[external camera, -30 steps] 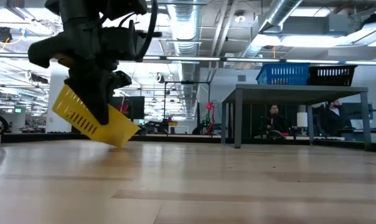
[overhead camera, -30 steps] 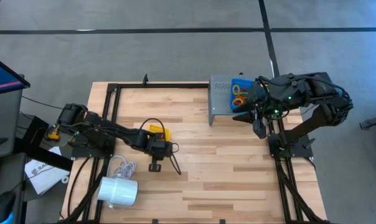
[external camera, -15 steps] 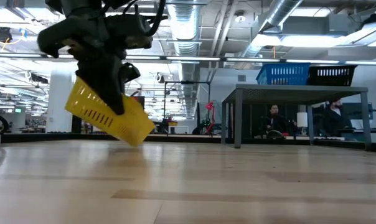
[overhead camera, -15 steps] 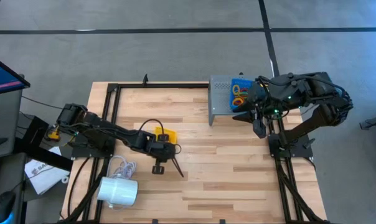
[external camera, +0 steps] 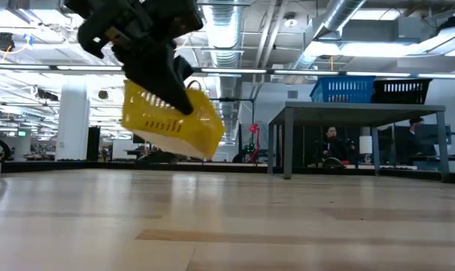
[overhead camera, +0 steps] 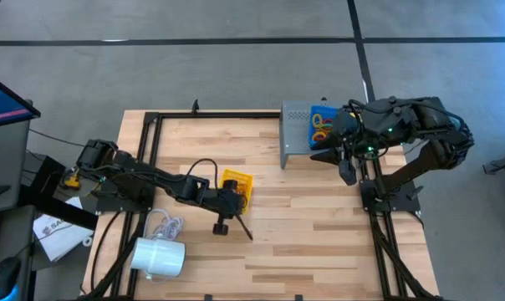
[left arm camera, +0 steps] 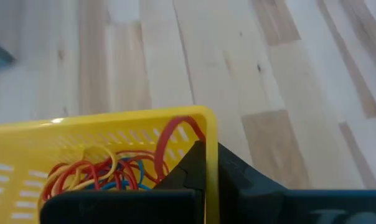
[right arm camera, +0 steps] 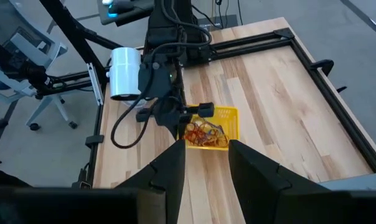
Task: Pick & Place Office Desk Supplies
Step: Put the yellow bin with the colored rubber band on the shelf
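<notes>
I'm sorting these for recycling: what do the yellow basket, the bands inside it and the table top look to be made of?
The yellow basket looks like moulded plastic, glossy, with slotted walls. The rubber bands in it look like rubber: thin red, yellow and blue loops lying tangled. The table top looks like butcher-block wood, pale jointed strips with a smooth sealed sheen. The left gripper holds the basket.

Across the pale wooden table [right arm camera: 281, 93], the black left arm's gripper [right arm camera: 175, 127] clamped a slotted yellow plastic basket [right arm camera: 214, 127] of tangled rubber bands [right arm camera: 202, 132], beside a white cylinder [right arm camera: 124, 73].
</notes>
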